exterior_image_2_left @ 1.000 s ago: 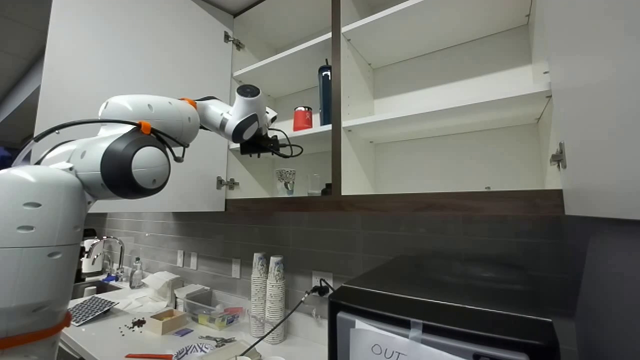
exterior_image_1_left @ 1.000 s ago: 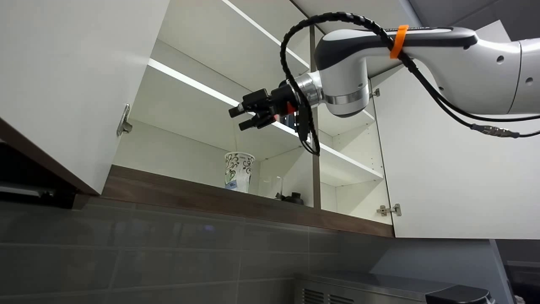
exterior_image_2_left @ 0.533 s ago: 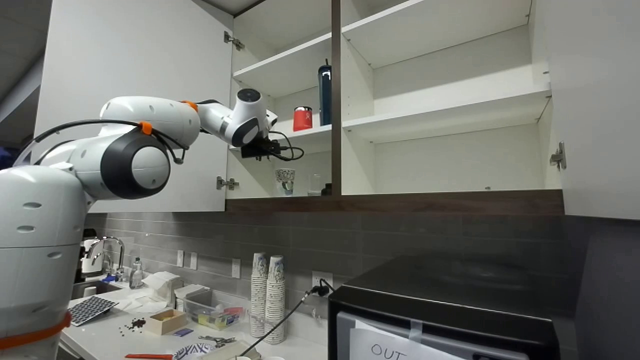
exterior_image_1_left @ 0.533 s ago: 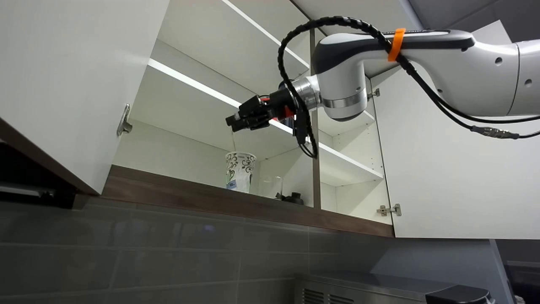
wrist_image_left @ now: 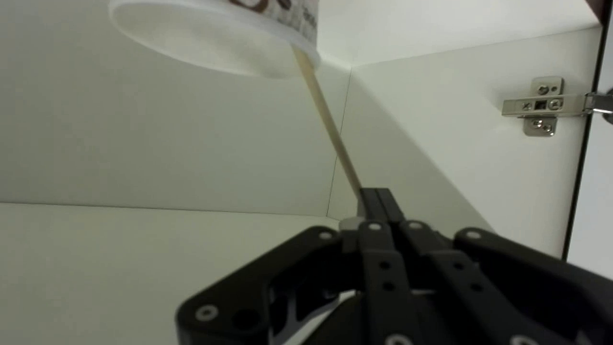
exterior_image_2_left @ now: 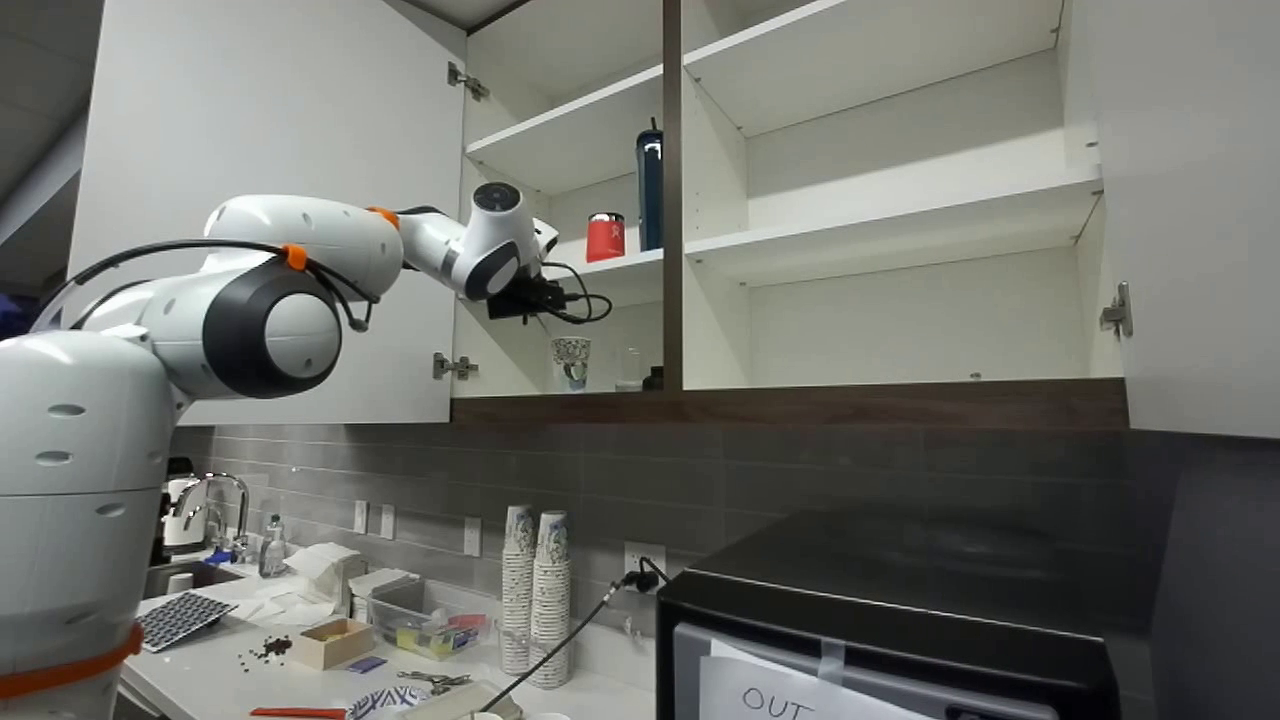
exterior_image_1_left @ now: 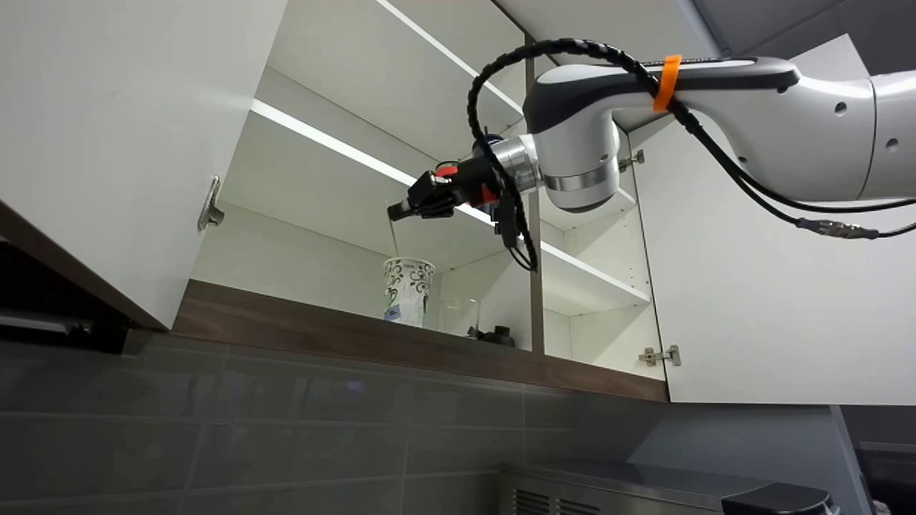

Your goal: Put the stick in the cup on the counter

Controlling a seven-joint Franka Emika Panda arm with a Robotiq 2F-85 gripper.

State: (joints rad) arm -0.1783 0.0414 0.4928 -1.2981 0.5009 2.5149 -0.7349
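Holding jaws together above the paper cup (exterior_image_1_left: 407, 290), showing the thin stick (wrist_image_left: 329, 120) reaching their outer edge, leaving contact unclear. Slanting down from there into the cup's mouth. Showing a clear glass (exterior_image_1_left: 459, 317) just beside the cup, a red cup (exterior_image_2_left: 605, 238) on the shelf (exterior_image_2_left: 640, 259) above it, and stacked cups (exterior_image_2_left: 550, 600) on the table (exterior_image_2_left: 215, 685) well below it.

The paper (exterior_image_2_left: 785, 685) on the black appliance (exterior_image_2_left: 900, 580) reads "OUT".

White wall cabinets (exterior_image_2_left: 900, 310), doors (exterior_image_2_left: 280, 110) wide open, with brown wooden trim (exterior_image_2_left: 900, 406) above a grey tile wall (exterior_image_2_left: 620, 470).
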